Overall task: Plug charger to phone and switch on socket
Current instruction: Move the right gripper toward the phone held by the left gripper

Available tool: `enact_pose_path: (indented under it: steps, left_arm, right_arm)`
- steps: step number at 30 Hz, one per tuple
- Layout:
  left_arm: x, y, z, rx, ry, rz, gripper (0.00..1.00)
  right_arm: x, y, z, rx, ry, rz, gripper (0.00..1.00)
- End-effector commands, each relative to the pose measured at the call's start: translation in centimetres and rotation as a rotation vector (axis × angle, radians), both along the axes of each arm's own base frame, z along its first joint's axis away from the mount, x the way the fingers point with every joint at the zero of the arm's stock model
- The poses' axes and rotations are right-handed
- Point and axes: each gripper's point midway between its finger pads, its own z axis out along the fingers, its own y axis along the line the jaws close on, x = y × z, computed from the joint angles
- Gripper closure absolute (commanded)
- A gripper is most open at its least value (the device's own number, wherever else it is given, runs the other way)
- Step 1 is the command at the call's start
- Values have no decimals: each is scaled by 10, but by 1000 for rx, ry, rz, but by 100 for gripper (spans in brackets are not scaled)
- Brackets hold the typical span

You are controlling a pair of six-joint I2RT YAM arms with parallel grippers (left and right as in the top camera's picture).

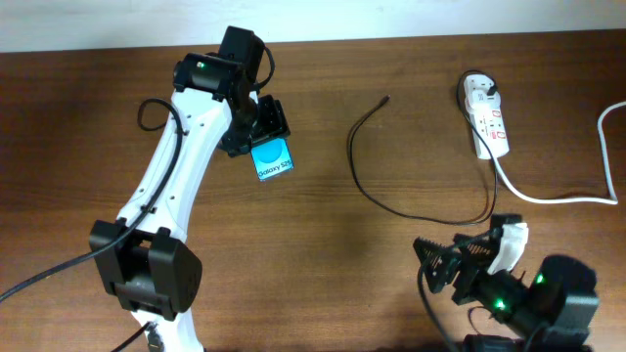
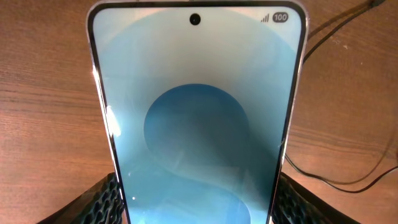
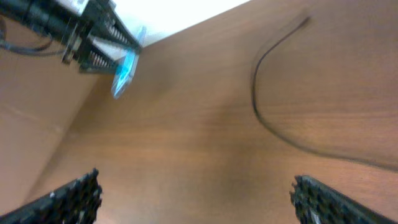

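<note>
My left gripper (image 1: 262, 135) is shut on the phone (image 1: 273, 158), a flat smartphone with a cyan-blue screen, held above the table at the back left. In the left wrist view the phone (image 2: 198, 118) fills the frame between my fingers. The charger (image 1: 367, 181), a thin black cable, curves across the table's middle; its free tip (image 1: 386, 98) lies at the back. Its plug (image 1: 481, 90) sits in the white socket strip (image 1: 486, 117) at the back right. My right gripper (image 1: 437, 264) is open and empty near the front right. The cable (image 3: 261, 106) shows ahead of it.
The socket's thick white cord (image 1: 567, 196) runs right and loops up along the table's right edge. The table (image 1: 323, 274) is dark wood. A pale wall band lies beyond its far edge.
</note>
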Motion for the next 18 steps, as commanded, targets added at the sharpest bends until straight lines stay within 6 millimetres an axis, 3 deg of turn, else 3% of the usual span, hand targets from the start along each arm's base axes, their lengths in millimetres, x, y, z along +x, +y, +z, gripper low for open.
enact_pose_path:
  steps: [1,3,8,11,15,18]
  left_arm:
    - [1,3,29,-19,-76,12,67]
    - [1,3,29,-18,-75,12,67]
    - [1,3,29,-19,-75,12,67]
    - [1,3,29,-18,-74,12,67]
    - [0,3,29,-17,-71,12,67]
    - [0,3,29,-17,-72,12,67]
  right_arm:
    - [6,-8,25,-52,124,-20,2]
    - [6,-8,27,-41,227,-17,2]
    - [2,0,2,26,470,30,2]
    - [24,-5,-5,26,492,5,2]
    - [42,-24,-45,-4,706,-102,1]
    - [60,-38,-54,-49,778,-173,2]
